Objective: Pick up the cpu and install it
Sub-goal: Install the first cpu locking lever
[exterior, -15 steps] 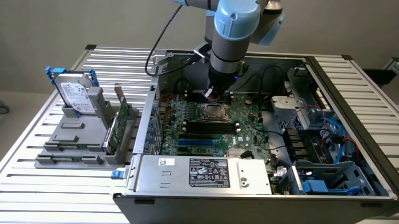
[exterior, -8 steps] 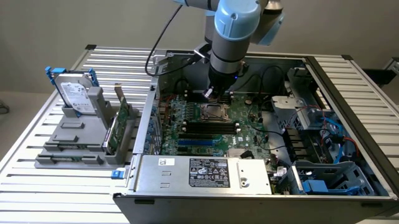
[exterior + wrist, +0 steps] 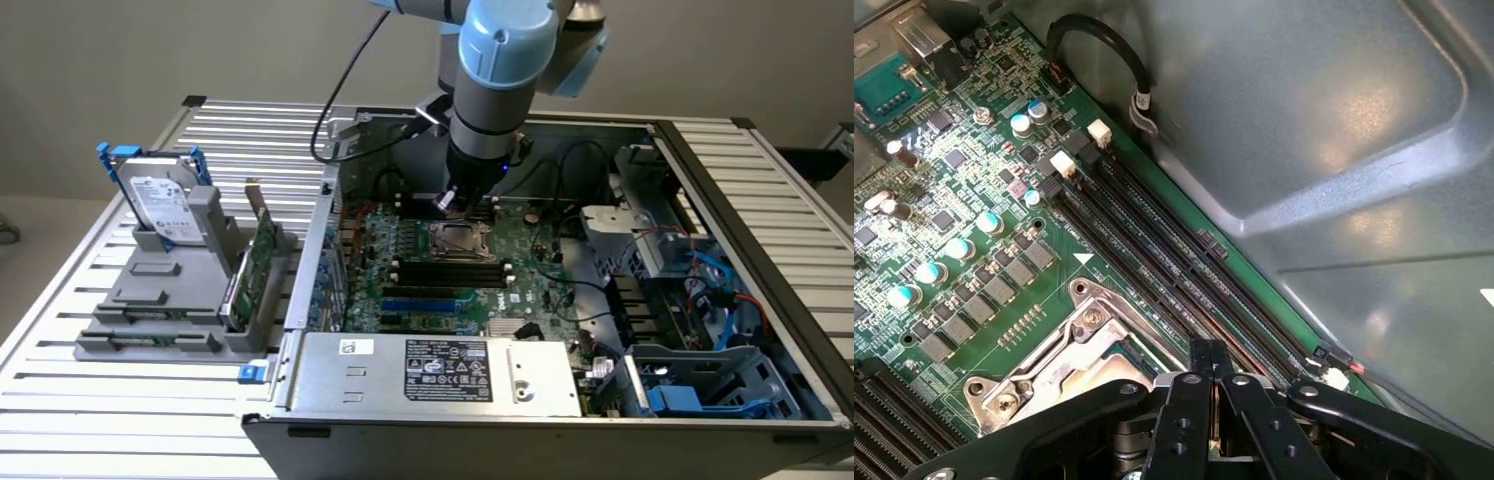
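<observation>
Gripper [image 3: 1209,362], black and angular, jaws pressed together near square, shiny metal-framed socket [image 3: 1049,375] on green motherboard [image 3: 974,255].

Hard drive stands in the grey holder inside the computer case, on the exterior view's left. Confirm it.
Not inside: the hard drive stands in the grey holder outside the computer case, on the exterior view's left. The exterior view shows it.

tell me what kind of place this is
Likely a robotics lab bench for computer assembly: an open PC case with its motherboard exposed lies on a slatted metal table, a robot arm reaches into it, and a grey fixture beside it holds a hard drive.
</observation>
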You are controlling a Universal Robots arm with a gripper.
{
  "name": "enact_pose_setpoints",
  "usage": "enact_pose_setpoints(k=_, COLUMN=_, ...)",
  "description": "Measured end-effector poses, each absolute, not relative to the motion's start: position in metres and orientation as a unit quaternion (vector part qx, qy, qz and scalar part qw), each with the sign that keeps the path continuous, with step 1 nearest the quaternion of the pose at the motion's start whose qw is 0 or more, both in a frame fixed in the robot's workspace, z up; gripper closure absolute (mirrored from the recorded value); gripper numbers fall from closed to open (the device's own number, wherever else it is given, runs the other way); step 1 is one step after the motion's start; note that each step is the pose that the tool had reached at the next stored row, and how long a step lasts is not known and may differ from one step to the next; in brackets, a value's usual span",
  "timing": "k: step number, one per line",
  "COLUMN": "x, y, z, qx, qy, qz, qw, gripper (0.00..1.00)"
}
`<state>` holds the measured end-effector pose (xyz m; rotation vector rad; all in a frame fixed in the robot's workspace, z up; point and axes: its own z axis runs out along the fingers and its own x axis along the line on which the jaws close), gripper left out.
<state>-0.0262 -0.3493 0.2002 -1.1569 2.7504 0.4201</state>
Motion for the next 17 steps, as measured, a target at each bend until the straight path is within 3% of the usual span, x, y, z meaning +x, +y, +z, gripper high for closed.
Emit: enact_pose_setpoints(k=17, x=-0.0268, y=-0.3504, z=0.2022, qx=-0.38, qy=0.912, qz=0.139, qw=0.064, gripper=0.89)
